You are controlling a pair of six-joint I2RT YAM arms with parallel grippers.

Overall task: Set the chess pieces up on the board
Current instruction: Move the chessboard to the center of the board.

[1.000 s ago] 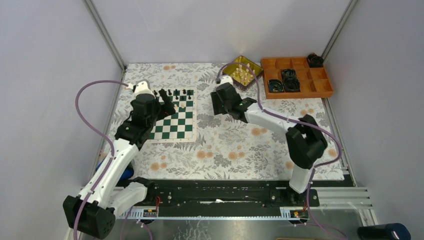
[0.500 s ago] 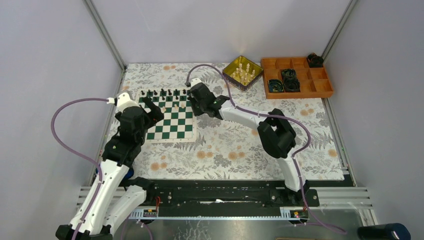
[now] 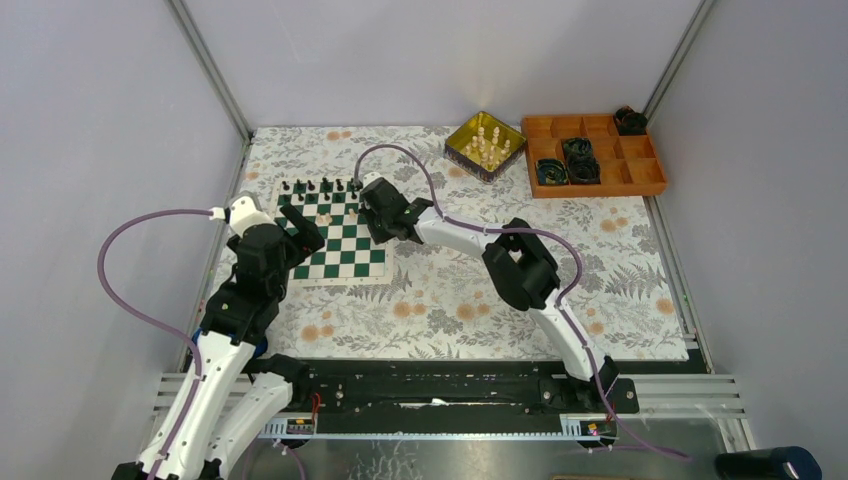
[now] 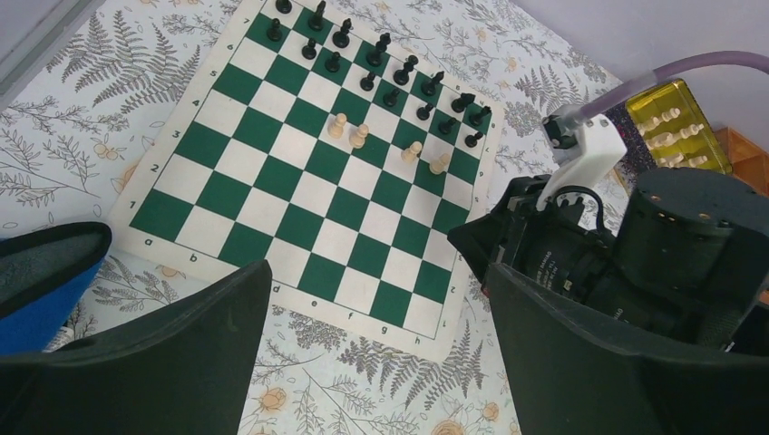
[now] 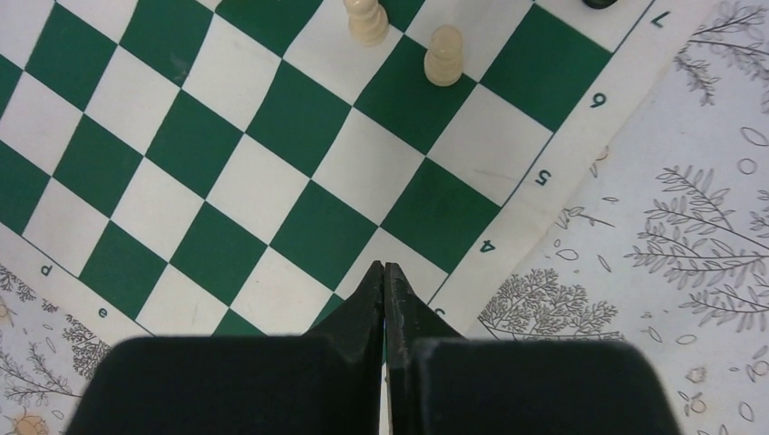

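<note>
**Top camera.** Shows the left pincer (image 3: 306, 228) spread wide with nothing between its fingers, above the left side of the chessboard (image 3: 345, 258). Shows the right pincer (image 3: 376, 228) pressed shut and empty, above the same board's right edge. Places a row of black chess pieces (image 3: 322, 186) along the board's far edge, just beyond both pincers. Finds a gold tin (image 3: 462, 135) of cream pieces well off to the right of the right pincer. Puts an orange tray (image 3: 655, 186) holding black coiled cables (image 3: 580, 160) further right still.

**Left wrist camera.** Looks down between two wide-apart fingers (image 4: 181, 362) with an empty gap. Has the whole board ahead of the pincer, with two rows of black pieces at its far end. Sets four cream pawns (image 4: 360, 136) in a loose line just short of them, well ahead of the fingertips. Catches the right pincer's black body close to the right-hand fingertip. Glimpses a blue object (image 4: 27, 308), partly hidden, outside the left-hand finger.

**Right wrist camera.** Shows the fingertips (image 5: 372, 290) closed against each other, gripping nothing, above the board near its numbered border. Has two cream pawns upright side by side, well ahead of the tips. Leaves floral tablecloth (image 5: 680, 227) to the right.
</note>
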